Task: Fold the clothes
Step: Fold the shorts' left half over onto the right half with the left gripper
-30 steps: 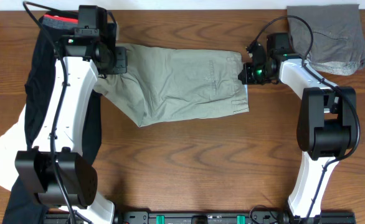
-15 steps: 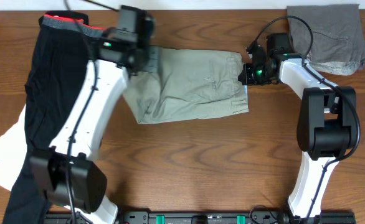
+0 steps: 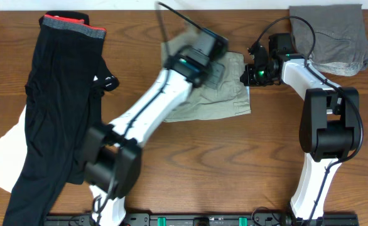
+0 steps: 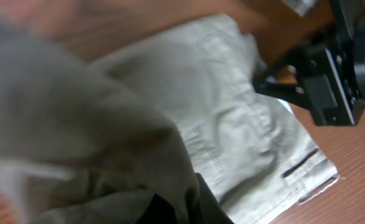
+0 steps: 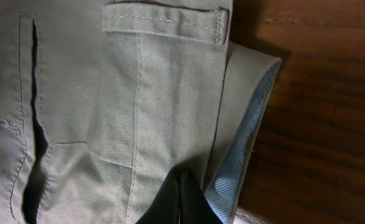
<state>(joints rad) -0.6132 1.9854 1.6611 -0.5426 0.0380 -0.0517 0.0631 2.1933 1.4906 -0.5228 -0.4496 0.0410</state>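
The pale khaki-green trousers (image 3: 228,103) lie at the table's upper middle, bunched short. My left gripper (image 3: 208,56) is blurred above them near the waistband, shut on the trouser leg end. In the left wrist view (image 4: 182,208) the held khaki cloth drapes over the fingers, with the waistband part (image 4: 245,124) below. My right gripper (image 3: 248,73) is shut on the waistband's right edge. In the right wrist view (image 5: 182,193) its fingers pinch the khaki cloth (image 5: 76,93) beside a turned-up blue-striped lining (image 5: 238,168).
A darker grey garment (image 3: 335,37) lies folded at the back right. Black leggings with a red band (image 3: 52,107) stretch down the left side over white cloth (image 3: 2,157). The right gripper's body shows in the left wrist view (image 4: 332,81).
My left gripper has swept from the far left to the right, carrying the trouser leg end over toward the waistband. The trousers now look shorter. The right arm has not moved.
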